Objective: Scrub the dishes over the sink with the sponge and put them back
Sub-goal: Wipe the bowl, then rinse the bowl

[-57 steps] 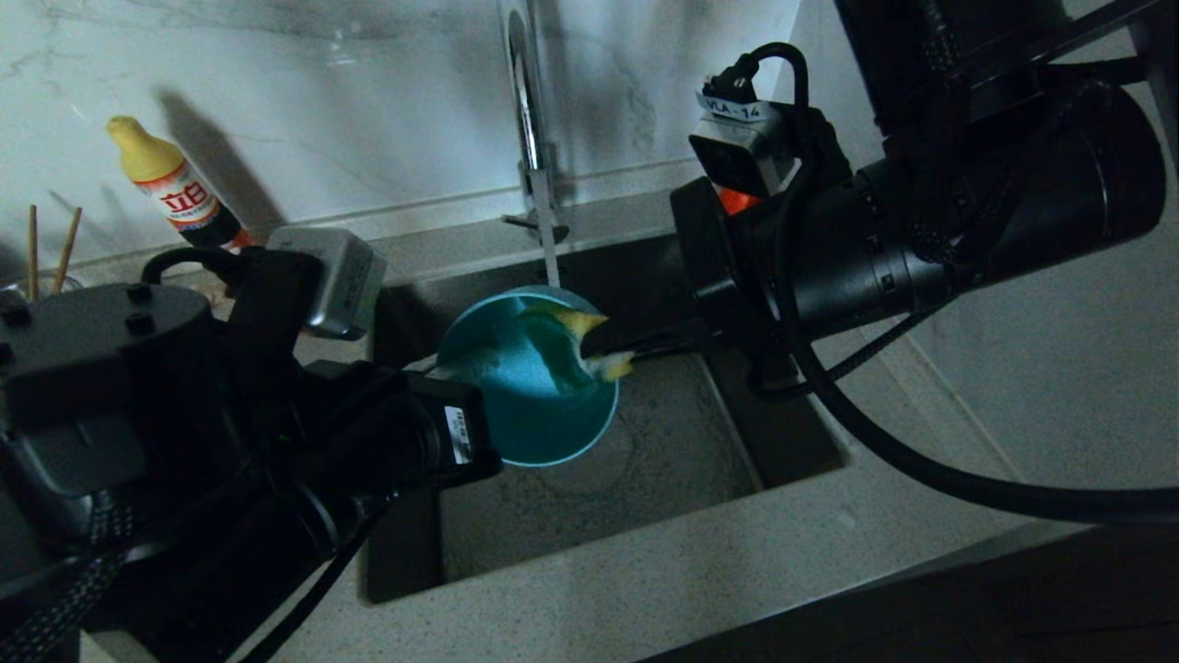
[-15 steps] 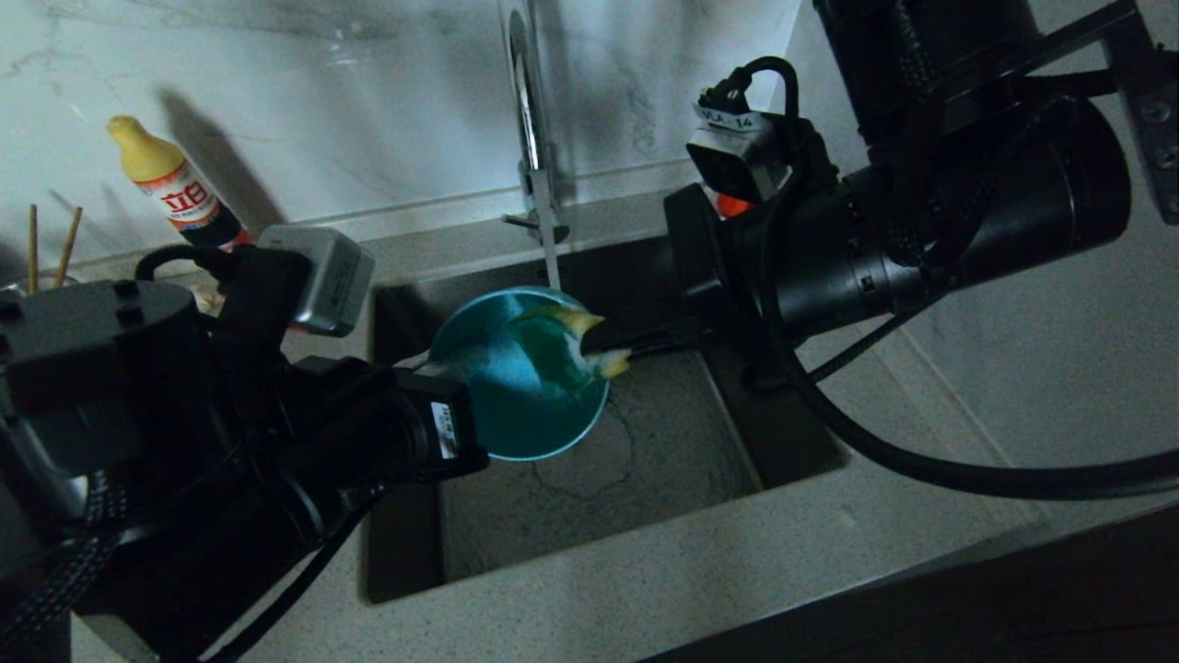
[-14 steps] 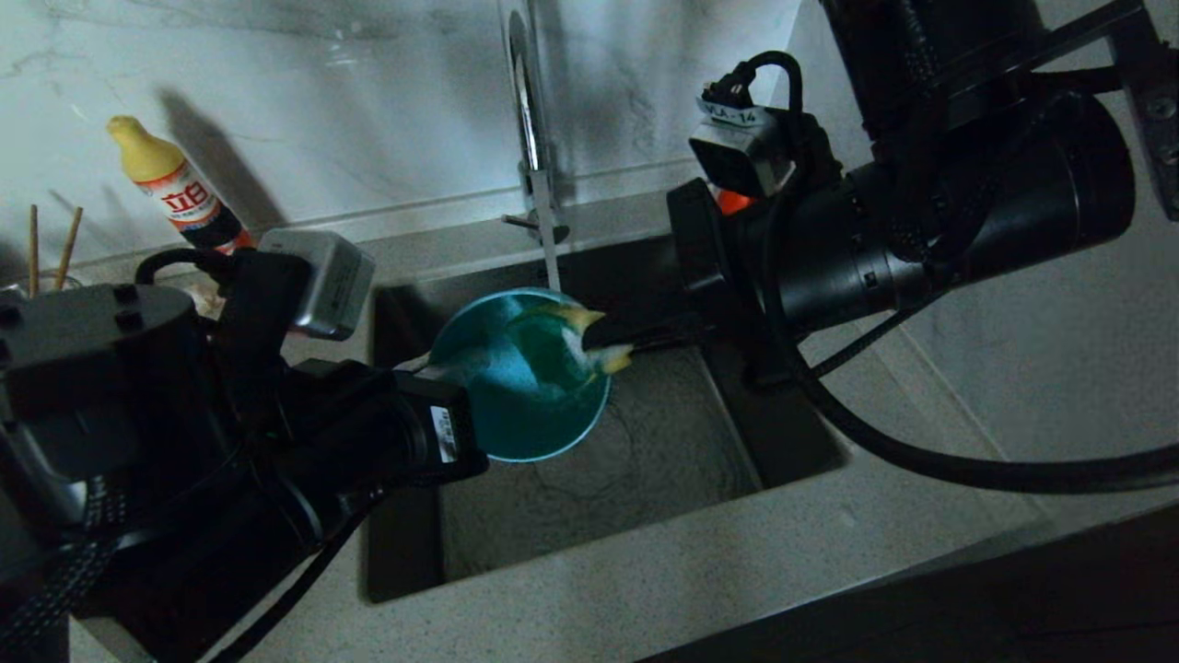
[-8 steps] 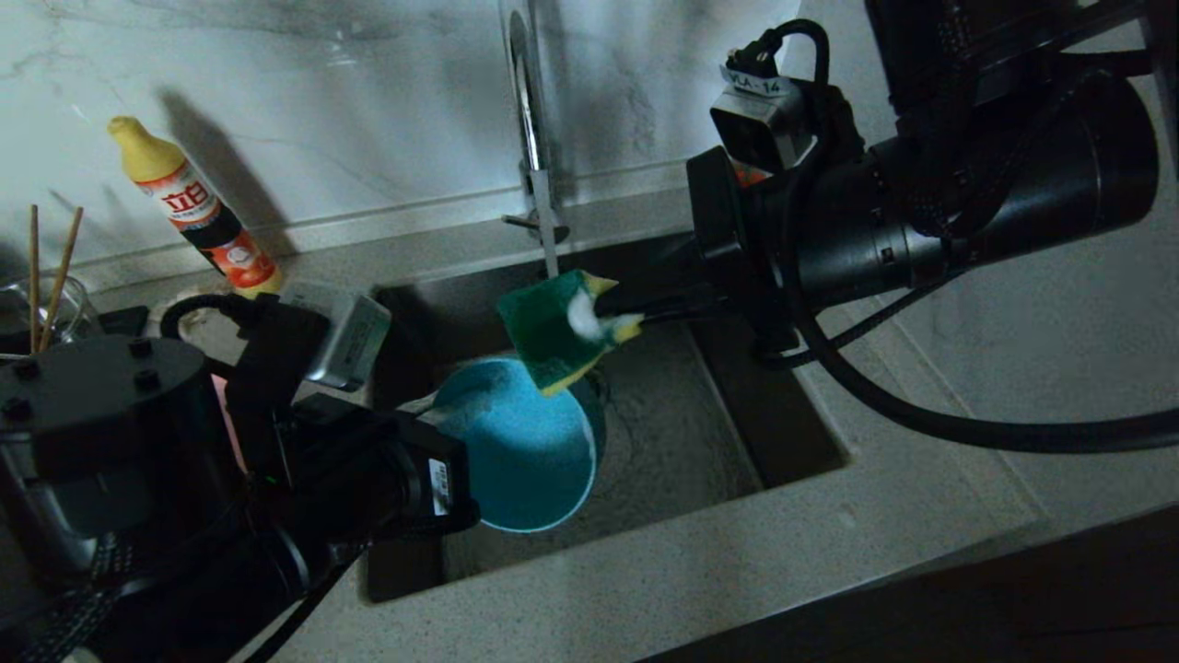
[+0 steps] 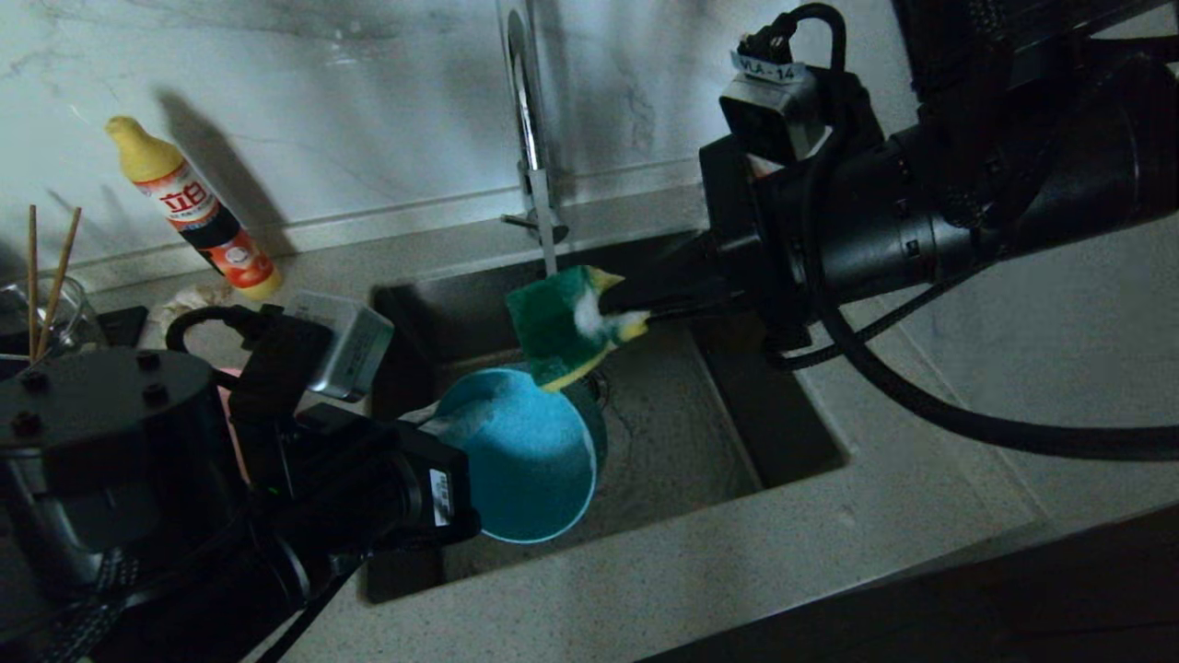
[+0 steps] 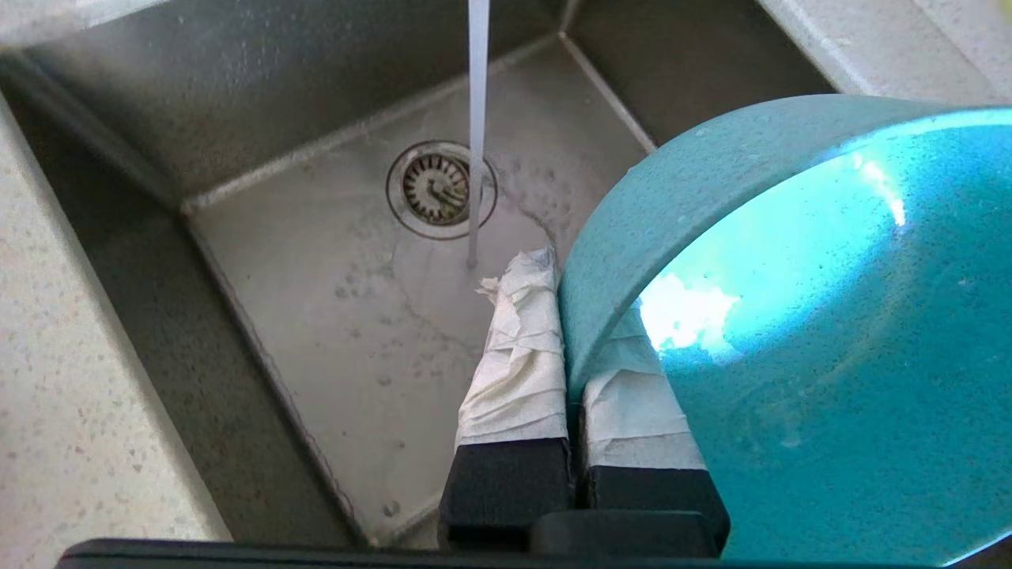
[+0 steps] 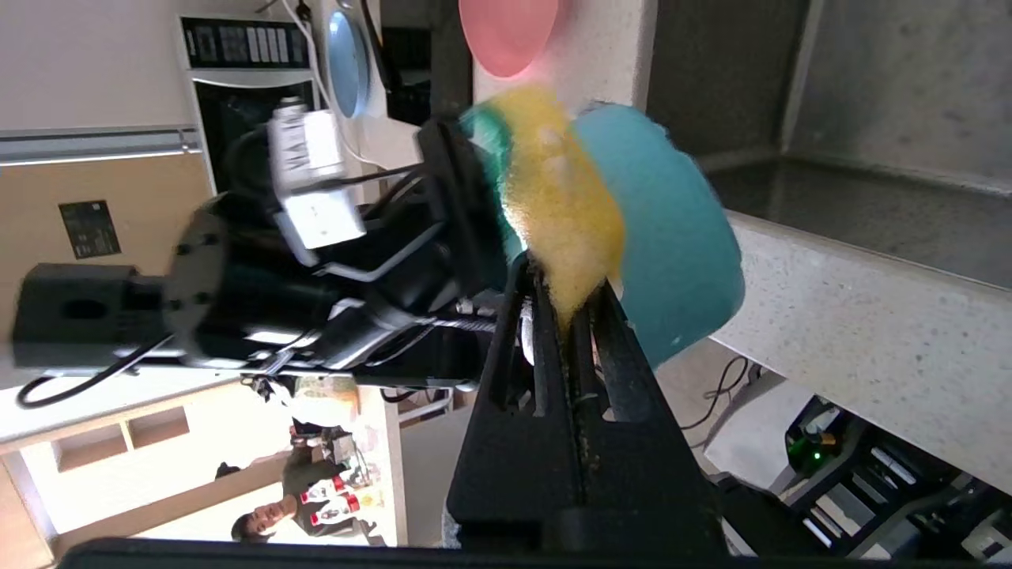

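The teal-blue bowl (image 5: 530, 460) hangs tilted over the sink (image 5: 682, 442), clear of the water stream. My left gripper (image 5: 433, 419) is shut on its rim. In the left wrist view the white-wrapped fingers (image 6: 514, 356) pinch the bowl's wall (image 6: 830, 356), one inside and one outside. My right gripper (image 5: 612, 308) is shut on the yellow and green sponge (image 5: 553, 322), which hangs just above the bowl and apart from it. The right wrist view shows the sponge (image 7: 557, 205) squeezed between the black jaws. The chopsticks (image 5: 46, 267) stand in a glass cup (image 5: 78, 313) at far left. The pink plate (image 7: 506, 32) lies on the counter.
Water runs from the chrome faucet (image 5: 530, 120) down beside the drain strainer (image 6: 439, 188). A dish soap bottle (image 5: 193, 212) and a paper wad (image 5: 189, 296) sit on the counter left of the sink. The stone counter (image 5: 737, 571) surrounds the basin.
The sponge has come off the bowl's inside and risen up and rightward with the right gripper. The left gripper has brought the bowl lower and nearer.
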Controlling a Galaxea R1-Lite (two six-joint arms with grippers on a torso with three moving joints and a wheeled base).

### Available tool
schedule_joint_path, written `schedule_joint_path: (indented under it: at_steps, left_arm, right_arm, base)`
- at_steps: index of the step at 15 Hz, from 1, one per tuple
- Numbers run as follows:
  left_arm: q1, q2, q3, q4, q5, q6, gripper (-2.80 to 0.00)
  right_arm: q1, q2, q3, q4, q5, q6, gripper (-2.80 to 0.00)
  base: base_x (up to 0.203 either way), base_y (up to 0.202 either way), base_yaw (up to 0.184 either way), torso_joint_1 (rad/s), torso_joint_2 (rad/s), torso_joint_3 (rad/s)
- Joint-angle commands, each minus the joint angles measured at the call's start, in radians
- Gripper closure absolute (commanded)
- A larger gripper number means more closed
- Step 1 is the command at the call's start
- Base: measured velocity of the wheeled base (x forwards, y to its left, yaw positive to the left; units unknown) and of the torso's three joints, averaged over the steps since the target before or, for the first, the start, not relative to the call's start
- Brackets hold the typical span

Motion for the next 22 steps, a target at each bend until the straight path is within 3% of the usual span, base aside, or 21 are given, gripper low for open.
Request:
schedule_joint_path:
  at_steps: [1, 8, 12, 14, 18, 22]
  left_arm:
    - [0.000, 0.005, 0.017, -0.004, 0.006, -0.003, 0.00]
    - [0.013, 0.016, 0.030, 0.075, 0.012, -0.080, 0.00]
    - [0.079, 0.070, 0.000, 0.201, 0.010, -0.209, 0.00]
    - [0.125, 0.112, -0.014, 0.206, 0.010, -0.230, 0.00]
    - [0.207, 0.201, -0.113, 0.224, 0.010, -0.293, 0.00]
    - [0.233, 0.265, -0.252, 0.328, 0.010, -0.388, 0.00]
  right_arm:
    - [-0.001, -0.063, -0.001, 0.003, 0.003, 0.002, 0.00]
    - [-0.058, -0.161, 0.024, 0.010, 0.002, 0.000, 0.00]
    - [-0.120, -0.188, 0.093, 0.013, 0.002, -0.001, 0.00]
    - [-0.144, -0.200, 0.126, 0.013, 0.002, -0.001, 0.00]
    - [-0.146, -0.211, 0.185, 0.012, 0.000, -0.037, 0.00]
    - [-0.145, -0.215, 0.228, 0.010, 0.000, -0.051, 0.00]
  base:
    - [0.000, 0.000, 0.000, 0.000, 0.00, 0.000]
    - [0.000, 0.000, 0.000, 0.000, 0.00, 0.000]
    - [0.000, 0.000, 0.000, 0.000, 0.00, 0.000]
    - [0.000, 0.000, 0.000, 0.000, 0.00, 0.000]
    - [0.000, 0.000, 0.000, 0.000, 0.00, 0.000]
    - [0.000, 0.000, 0.000, 0.000, 0.00, 0.000]
